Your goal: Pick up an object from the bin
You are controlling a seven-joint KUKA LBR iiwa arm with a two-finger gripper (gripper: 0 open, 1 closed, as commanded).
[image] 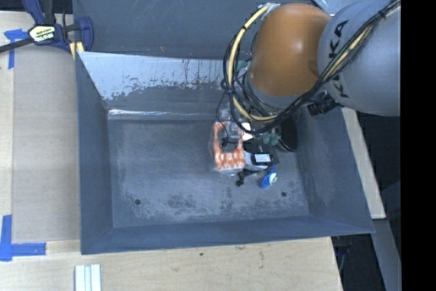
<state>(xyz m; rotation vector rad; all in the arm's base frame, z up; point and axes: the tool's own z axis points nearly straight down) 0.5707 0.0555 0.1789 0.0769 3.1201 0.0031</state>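
Orange patterned packet [228,155] directly under claw [236,138], on bin floor [150,160]. Robot arm [364,58] bends down from right, orange cover [289,48] above claw. Claw opening: cannot tell. Bare floor stretches view-left of claw.

1. The orange-and-white patterned packet [228,155], near the middle of the bin's [88,146] floor, lies partly under the arm's cables [238,88], so its full shape cannot be told.
2. The small blue thing [268,179] and the black bit [240,179] beside it are too small to identify.
3. The orange wrist cover [289,48] hides the bin's far right corner.
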